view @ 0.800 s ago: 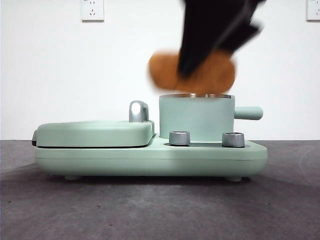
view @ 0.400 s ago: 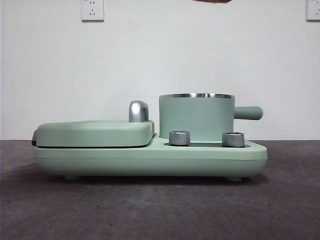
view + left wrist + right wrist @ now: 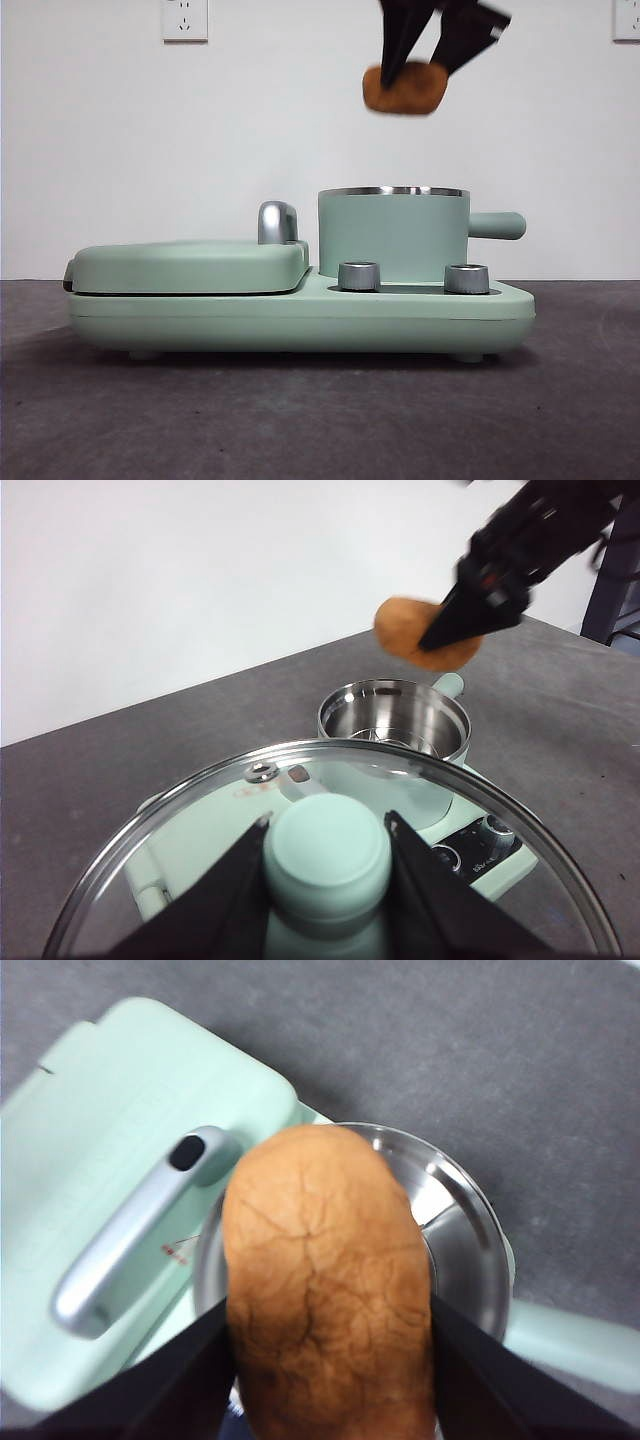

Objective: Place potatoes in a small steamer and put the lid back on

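Note:
My right gripper (image 3: 420, 62) is shut on the orange-brown, cracked potato (image 3: 405, 90) and holds it in the air well above the open mint-green steamer (image 3: 393, 235). In the right wrist view the potato (image 3: 325, 1280) fills the space between the jaws, with the steamer's steel rim (image 3: 465, 1210) below it. The left wrist view shows the empty steel inside of the steamer (image 3: 395, 715), with the potato (image 3: 405, 630) and the right gripper (image 3: 470, 615) over it. My left gripper (image 3: 325, 830) is shut on the green knob of the glass lid (image 3: 200, 825), held off to the side and above.
The steamer stands on a mint-green appliance base (image 3: 300, 315) with two steel dials (image 3: 359, 276) at its front. A closed flat griddle (image 3: 190, 265) with a chrome handle (image 3: 277, 222) sits beside the steamer. The steamer's stubby handle (image 3: 497, 225) sticks out sideways.
A second ago the potato hung in front of the steamer, much nearer the front camera. It then rose out of the front view and has now come back down, high above the steamer.

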